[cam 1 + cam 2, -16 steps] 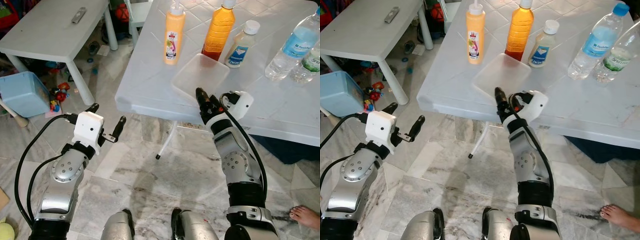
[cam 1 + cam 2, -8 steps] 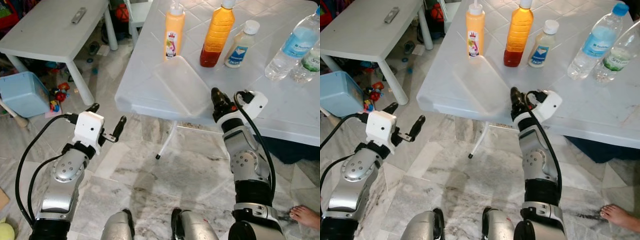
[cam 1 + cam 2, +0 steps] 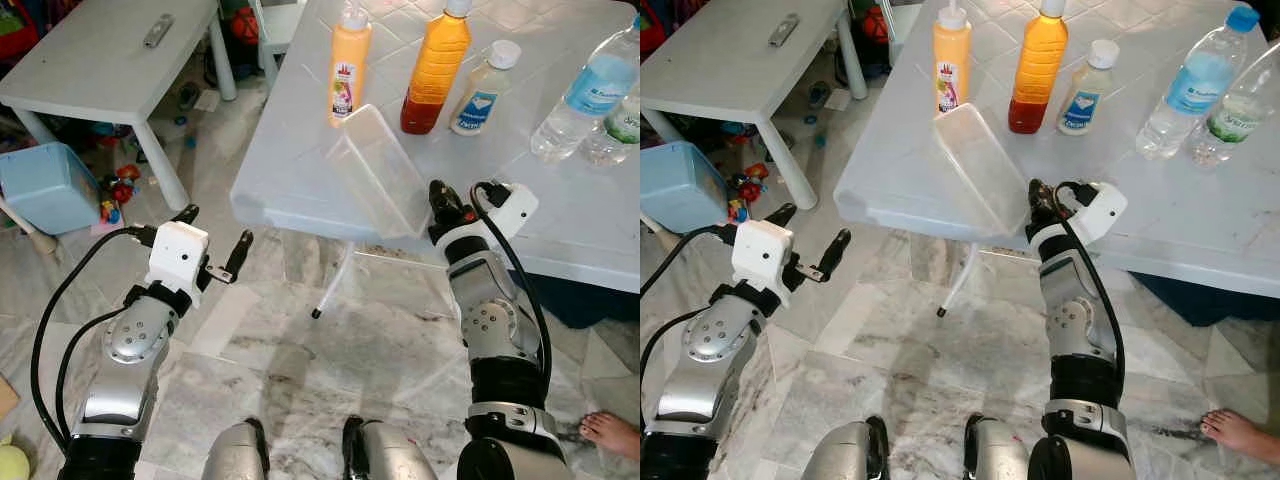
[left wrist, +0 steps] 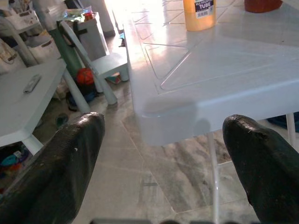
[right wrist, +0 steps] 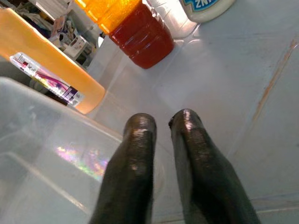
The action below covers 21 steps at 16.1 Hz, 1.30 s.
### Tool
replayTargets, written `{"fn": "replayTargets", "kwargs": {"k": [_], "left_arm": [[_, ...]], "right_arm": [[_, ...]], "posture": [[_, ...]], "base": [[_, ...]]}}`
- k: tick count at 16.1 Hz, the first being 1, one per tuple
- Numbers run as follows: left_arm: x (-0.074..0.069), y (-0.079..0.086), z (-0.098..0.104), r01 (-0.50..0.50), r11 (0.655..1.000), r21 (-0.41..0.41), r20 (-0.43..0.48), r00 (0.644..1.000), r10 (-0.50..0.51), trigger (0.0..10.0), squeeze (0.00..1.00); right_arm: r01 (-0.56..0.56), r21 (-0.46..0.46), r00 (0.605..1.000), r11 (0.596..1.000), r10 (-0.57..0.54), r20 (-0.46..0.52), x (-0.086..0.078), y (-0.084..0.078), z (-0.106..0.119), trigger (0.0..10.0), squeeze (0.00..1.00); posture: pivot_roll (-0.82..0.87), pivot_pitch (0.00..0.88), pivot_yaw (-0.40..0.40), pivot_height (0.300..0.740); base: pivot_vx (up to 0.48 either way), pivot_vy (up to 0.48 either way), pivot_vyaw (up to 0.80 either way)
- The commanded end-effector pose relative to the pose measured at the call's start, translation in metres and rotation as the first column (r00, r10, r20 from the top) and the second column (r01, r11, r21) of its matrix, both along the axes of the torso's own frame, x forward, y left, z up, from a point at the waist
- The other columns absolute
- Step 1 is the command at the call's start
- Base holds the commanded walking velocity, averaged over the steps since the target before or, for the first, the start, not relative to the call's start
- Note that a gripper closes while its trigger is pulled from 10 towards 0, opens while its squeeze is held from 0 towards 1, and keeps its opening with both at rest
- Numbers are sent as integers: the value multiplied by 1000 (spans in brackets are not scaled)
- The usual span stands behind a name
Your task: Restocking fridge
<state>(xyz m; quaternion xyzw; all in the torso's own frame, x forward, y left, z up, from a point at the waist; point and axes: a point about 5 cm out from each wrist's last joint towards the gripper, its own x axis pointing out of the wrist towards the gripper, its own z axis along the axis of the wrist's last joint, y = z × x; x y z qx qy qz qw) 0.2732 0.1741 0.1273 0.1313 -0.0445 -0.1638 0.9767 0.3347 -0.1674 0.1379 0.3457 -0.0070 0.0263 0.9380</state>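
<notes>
A clear plastic container (image 3: 375, 170) stands tilted up on its edge at the front of the white tiled table (image 3: 560, 215). My right gripper (image 3: 437, 195) is nearly shut beside the container, its two fingers (image 5: 140, 140) close together. Behind it stand a yellow squeeze bottle (image 3: 348, 70), an orange juice bottle (image 3: 435, 65), a white sauce bottle (image 3: 482, 90) and two water bottles (image 3: 595, 85). My left gripper (image 3: 215, 235) is open and holds nothing, below and left of the table's corner (image 4: 163, 107).
A small white side table (image 3: 100, 60) with a remote (image 3: 157, 30) stands at the left. A blue bin (image 3: 45, 185) and toys lie on the marble floor beside it. A person's foot (image 3: 610, 432) shows at the lower right.
The container lay flat a second ago and now stands tipped up on edge. My right gripper moved right along the table's front. The left arm has not moved.
</notes>
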Motion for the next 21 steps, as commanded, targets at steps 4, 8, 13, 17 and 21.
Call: {"fn": "replayTargets", "kwargs": {"k": [4, 8, 13, 17, 21], "left_arm": [[2, 6, 0, -37, 999, 19, 12, 999, 36, 10000, 0], [3, 5, 1, -10, 1000, -11, -13, 1000, 9, 10000, 0], [8, 4, 7, -3, 1000, -14, 5, 1000, 3, 10000, 0], [8, 2, 4, 1, 1000, -15, 1, 1000, -1, 10000, 0], [0, 8, -3, -37, 994, -107, -73, 997, 29, 10000, 0]], "right_arm": [[61, -15, 998, 998, -61, 13, 2, -5, 7, 2314, 0], [95, -28, 995, 995, -95, 3, 2, -8, 6, 2863, 0], [189, -51, 982, 981, -187, 25, 3, -18, 15, 3373, 0], [184, -110, 975, 977, -167, 145, 5, -13, 44, 10000, 757], [236, -310, 947, 921, -146, 287, -3, -7, 71, 10000, 1000]], "posture": [[53, 169, -4, 740], [55, 167, -4, 740], [50, 161, 2, 740], [43, 147, -4, 740], [28, 118, -5, 740]], "base": [[0, 0, 0], [0, 0, 0], [0, 0, 0], [0, 0, 0], [0, 0, 0]]}}
